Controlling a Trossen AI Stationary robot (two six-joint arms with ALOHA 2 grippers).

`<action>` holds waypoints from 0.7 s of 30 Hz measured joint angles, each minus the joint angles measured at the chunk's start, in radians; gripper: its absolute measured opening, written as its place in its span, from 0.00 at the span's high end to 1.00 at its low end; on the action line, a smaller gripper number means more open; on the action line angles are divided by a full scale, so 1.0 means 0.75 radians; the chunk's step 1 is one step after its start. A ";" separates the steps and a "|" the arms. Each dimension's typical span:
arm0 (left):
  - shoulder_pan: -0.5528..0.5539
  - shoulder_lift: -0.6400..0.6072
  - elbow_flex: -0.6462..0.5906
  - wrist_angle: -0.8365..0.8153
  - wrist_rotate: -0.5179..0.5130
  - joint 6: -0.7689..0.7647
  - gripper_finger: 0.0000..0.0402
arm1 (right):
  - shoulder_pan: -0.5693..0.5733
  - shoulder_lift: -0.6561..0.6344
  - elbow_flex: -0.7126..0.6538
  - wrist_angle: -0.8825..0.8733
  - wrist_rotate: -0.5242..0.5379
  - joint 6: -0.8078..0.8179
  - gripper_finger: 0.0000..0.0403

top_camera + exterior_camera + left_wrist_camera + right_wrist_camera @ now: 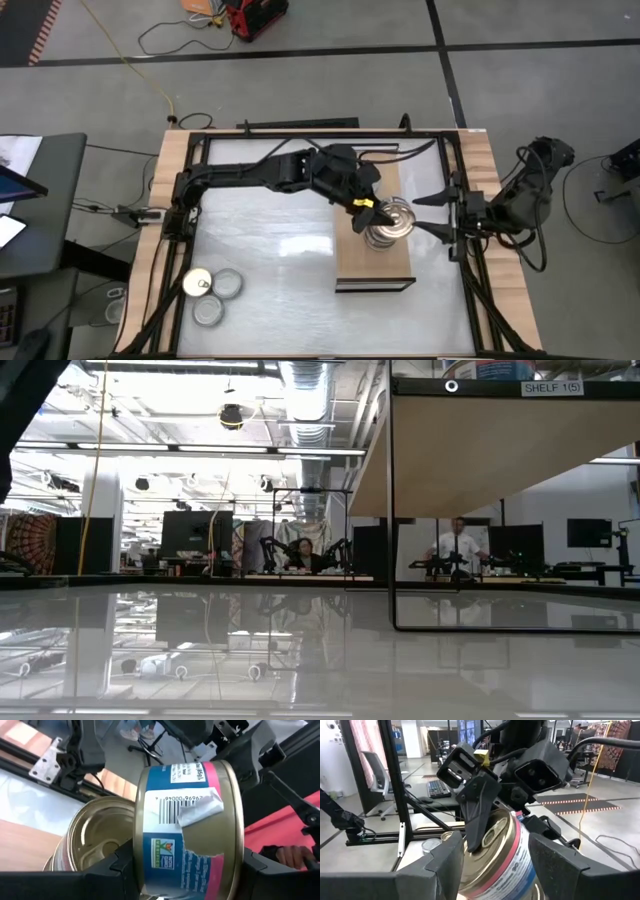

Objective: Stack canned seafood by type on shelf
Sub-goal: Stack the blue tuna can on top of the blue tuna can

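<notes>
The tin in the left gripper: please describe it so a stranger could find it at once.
Start at the long light-wood shelf board raised above the grey-white tabletop. Above the stacked tins there, the left gripper grips a short round metal tin tilted, lid end up. Unlike the three loose tins near the table's front left corner, it is lifted and shows a blue-and-pink label with a barcode.

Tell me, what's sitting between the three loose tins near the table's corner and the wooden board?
Nothing: in the high view, only bare glossy tabletop separates the three loose tins from the shelf, where the left gripper holds a can.
</notes>
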 joint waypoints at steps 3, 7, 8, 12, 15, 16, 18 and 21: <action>0.002 -0.001 0.000 -0.021 0.000 0.008 0.52 | -0.034 0.008 0.000 -0.006 -0.004 0.029 0.39; 0.002 -0.001 0.000 -0.026 0.000 0.039 0.52 | -0.092 0.023 0.000 -0.012 -0.003 0.031 0.39; 0.002 -0.001 0.000 -0.029 0.000 0.053 0.52 | -0.101 0.028 0.000 -0.013 -0.003 0.031 0.39; 0.005 0.000 0.003 -0.035 0.019 0.090 0.49 | -0.112 0.027 0.000 -0.014 -0.004 0.039 0.39; 0.007 0.000 0.007 -0.038 0.031 0.118 0.43 | -0.111 0.028 0.000 -0.018 -0.034 0.061 0.39; 0.009 0.000 0.008 -0.038 0.034 0.126 0.40 | -0.111 0.029 0.000 -0.027 -0.037 0.076 0.39; 0.009 0.000 0.008 -0.039 0.040 0.132 0.35 | -0.110 0.028 0.000 -0.046 -0.038 0.104 0.39; 0.009 0.000 0.008 -0.044 0.042 0.134 0.27 | -0.110 0.028 0.000 -0.083 -0.037 0.133 0.39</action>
